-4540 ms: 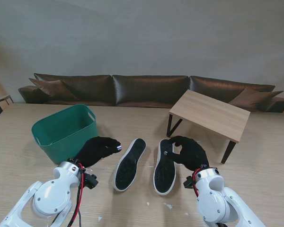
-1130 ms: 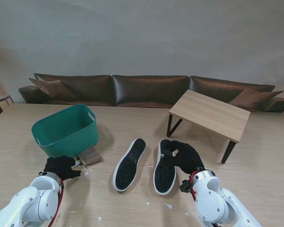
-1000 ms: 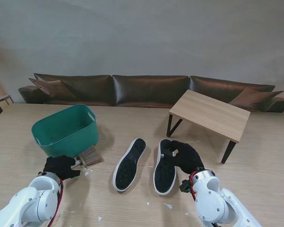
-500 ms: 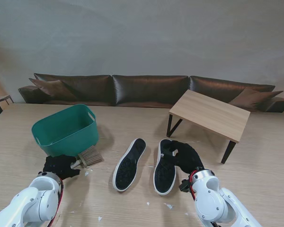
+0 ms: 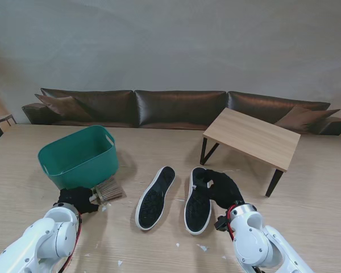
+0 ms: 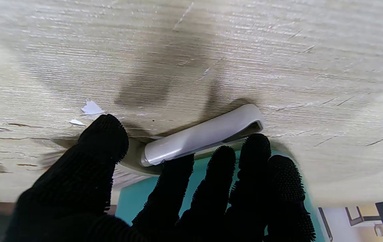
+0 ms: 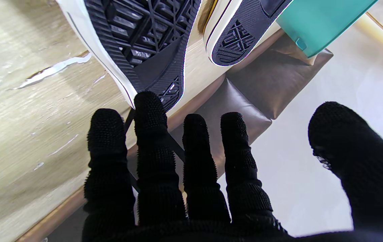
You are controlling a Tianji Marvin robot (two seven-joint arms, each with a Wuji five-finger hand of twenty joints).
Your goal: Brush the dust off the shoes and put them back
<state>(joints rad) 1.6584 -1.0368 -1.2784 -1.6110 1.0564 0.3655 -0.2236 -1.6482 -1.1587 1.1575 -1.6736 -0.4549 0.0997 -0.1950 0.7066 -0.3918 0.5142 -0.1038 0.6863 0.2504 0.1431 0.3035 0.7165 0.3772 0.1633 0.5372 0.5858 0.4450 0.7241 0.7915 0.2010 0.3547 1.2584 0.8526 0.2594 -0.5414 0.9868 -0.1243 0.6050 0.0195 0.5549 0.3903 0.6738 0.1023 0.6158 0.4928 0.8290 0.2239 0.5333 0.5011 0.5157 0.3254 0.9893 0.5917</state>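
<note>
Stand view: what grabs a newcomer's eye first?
Two black shoes lie sole-up mid-table, the left shoe and the right shoe, with the right hand at the right one's far end, fingers spread. To the left, a green tub stands with a brush lying beside it; the left hand is at the brush's pale handle, fingers apart, not closed round it.

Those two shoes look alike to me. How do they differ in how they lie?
The left shoe lies slanted, its heel leaning right, untouched. The right shoe lies nearly straight, with the right hand at its far end. Both lie sole up: black treads, white rims.
</note>
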